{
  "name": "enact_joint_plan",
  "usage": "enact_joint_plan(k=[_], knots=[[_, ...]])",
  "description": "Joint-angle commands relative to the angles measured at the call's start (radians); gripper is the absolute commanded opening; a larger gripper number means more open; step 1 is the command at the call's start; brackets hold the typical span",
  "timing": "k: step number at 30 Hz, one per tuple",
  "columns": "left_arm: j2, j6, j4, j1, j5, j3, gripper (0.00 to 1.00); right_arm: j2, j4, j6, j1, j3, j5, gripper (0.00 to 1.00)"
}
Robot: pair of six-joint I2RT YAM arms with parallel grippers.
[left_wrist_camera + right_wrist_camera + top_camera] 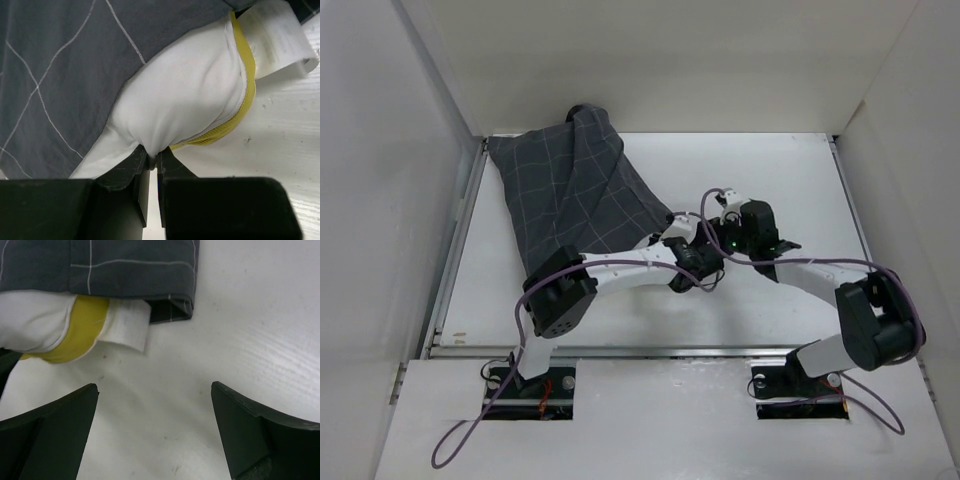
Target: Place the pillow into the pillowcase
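Note:
The dark grey grid-patterned pillowcase (570, 190) lies at the back left of the table and covers most of the pillow. A cream corner of the pillow (185, 95) with its yellow edge band and white tag (277, 37) sticks out of the case's open end. My left gripper (152, 159) is shut on that pillow corner. In the right wrist view the pillow corner (40, 322), its tag (129, 327) and the pillowcase hem (135, 275) lie just ahead of my right gripper (155, 395), which is open and empty above the bare table.
White walls (380, 200) enclose the table on the left, back and right. Purple cables (790, 262) loop over both arms. The two wrists are close together near the table's middle (720, 245).

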Motion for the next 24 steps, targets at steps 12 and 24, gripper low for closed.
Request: enact_joint_plan(k=[12, 24], knots=[[-0.167, 0.03, -0.059, 0.007, -0.106, 0.069, 0.0, 0.405, 0.399, -0.129, 0.098, 0.347, 0.003, 0.7], [-0.205, 0.08, 0.076, 0.118, -0.085, -0.003, 0.0, 0.295, 0.317, -0.1, 0.075, 0.328, -0.019, 0.0]])
